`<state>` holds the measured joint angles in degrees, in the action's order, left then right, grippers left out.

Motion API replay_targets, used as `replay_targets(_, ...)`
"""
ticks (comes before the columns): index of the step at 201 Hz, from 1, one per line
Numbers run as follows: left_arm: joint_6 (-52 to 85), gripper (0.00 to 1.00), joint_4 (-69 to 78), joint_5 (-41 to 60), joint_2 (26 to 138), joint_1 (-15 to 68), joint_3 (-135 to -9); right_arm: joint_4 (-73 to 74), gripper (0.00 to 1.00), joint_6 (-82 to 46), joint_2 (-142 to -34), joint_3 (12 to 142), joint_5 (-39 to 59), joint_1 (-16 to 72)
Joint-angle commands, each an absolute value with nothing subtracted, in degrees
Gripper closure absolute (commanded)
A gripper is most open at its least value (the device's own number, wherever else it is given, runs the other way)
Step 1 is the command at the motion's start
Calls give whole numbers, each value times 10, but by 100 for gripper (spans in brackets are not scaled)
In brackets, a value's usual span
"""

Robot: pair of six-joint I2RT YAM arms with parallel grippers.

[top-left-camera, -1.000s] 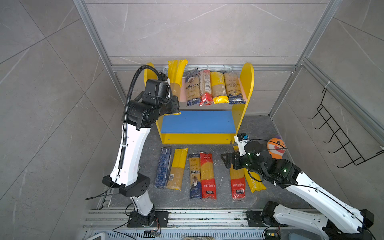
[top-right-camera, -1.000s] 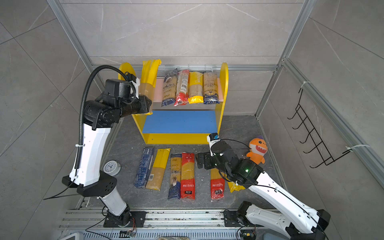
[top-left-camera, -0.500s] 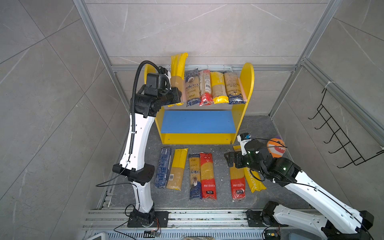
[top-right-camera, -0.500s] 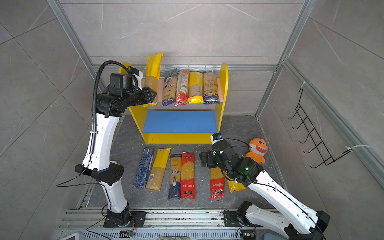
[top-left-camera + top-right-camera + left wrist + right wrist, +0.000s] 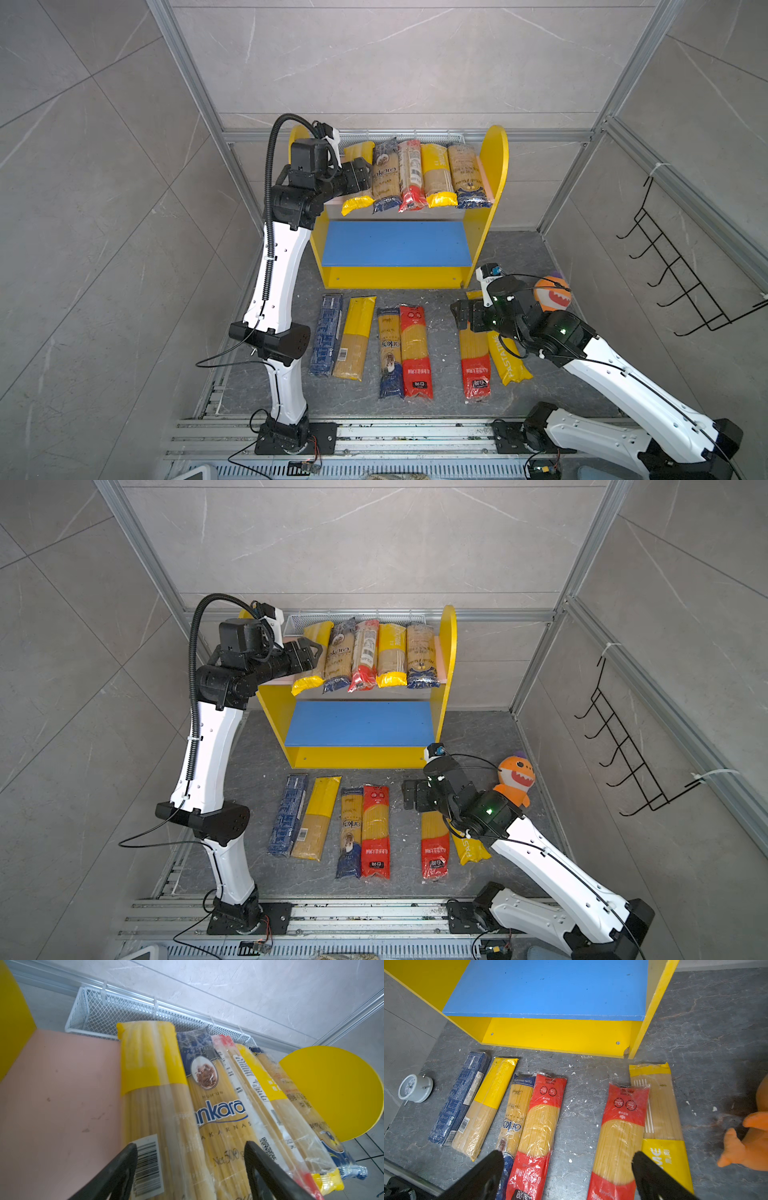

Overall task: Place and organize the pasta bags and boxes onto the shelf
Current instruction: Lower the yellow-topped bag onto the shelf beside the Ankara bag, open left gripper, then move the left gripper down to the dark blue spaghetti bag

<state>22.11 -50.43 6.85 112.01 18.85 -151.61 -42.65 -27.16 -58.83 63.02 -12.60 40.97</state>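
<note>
Left fingers (image 5: pixel 116 1172) apart, empty, over yellow-ended bag (image 5: pixel 149 1084) on pink board (image 5: pixel 58 1095); right fingers (image 5: pixel 654 1178) wide apart, empty, above floor packs (image 5: pixel 542 1118).

We see an orange plush shark (image 5: pixel 515 779) near the right edge of the floor (image 5: pixel 478 737) and a white alarm clock (image 5: pixel 415 1088) at another floor edge. A white wire-mesh basket (image 5: pixel 97 1009) hangs on the back wall (image 5: pixel 374 542), a black wire rack (image 5: pixel 629 750) on the right wall (image 5: pixel 685 625).
</note>
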Motion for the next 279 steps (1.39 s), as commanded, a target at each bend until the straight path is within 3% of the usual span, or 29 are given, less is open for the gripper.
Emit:
replay_targets(1, 217, 14, -466, 92, 1097, 186, -1521, -437, 0, -263, -587, 640, -122, 406)
replay_targets(40, 221, 11, -462, 92, 1027, 186, -1432, -435, 0, -257, -591, 644, -114, 404)
replay_targets(99, 221, 3, -411, 43, 794, 190, -1128, -426, 0, -260, -602, 642, -81, 404)
replay_targets(169, 230, 1, -489, -47, 571, 190, -832, -431, 0, -271, -566, 599, -86, 404)
replay_targets(233, 309, 1, -496, -44, 452, 190, -569, -414, 0, -281, -565, 576, -62, 404)
replay_targets(279, 336, 0, -456, -39, 440, 189, -436, -408, 0, -279, -576, 572, -50, 404)
